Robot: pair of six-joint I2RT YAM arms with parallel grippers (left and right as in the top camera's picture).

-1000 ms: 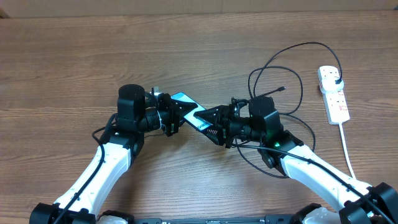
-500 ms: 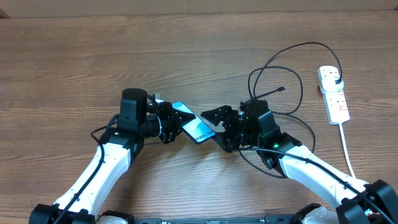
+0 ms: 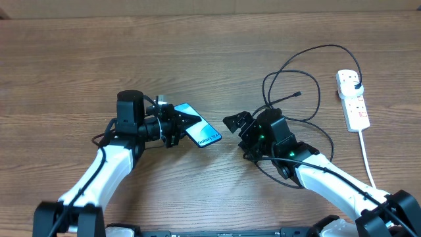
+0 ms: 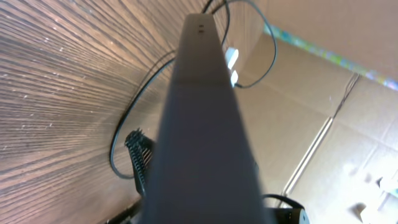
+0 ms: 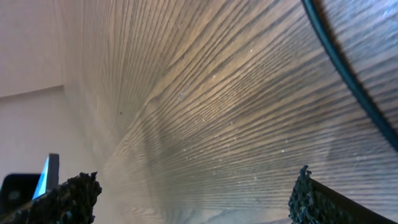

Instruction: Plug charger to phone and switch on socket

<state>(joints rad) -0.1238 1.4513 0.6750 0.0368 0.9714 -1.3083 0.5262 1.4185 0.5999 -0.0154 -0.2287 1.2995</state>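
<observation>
The left end effector [image 3: 177, 124] is clamped on one end of the phone [image 3: 199, 126], near the middle of the worktop [image 3: 79, 59] and a little toward its left edge. The lit blue screen faces up in the overhead view, and the free end slants toward the near edge. In the left wrist view the phone [image 4: 199, 124] stands edge-on and fills the centre. The right end effector [image 3: 235, 122] hangs just right of the phone, not touching it. Its fingers [image 5: 67, 200] are spread apart, with only bare wood between them. The socket [image 3: 355, 108] lies close to the right edge, and its white cord [image 3: 366, 155] runs toward the near right corner. The charger [image 3: 316, 51] has its white plug in the socket's far outlet. Its cable loops toward the far edge and back under the right arm. The connector tip [image 3: 299, 94] lies loose on the worktop, between the right end effector and the socket, well apart from the phone.
</observation>
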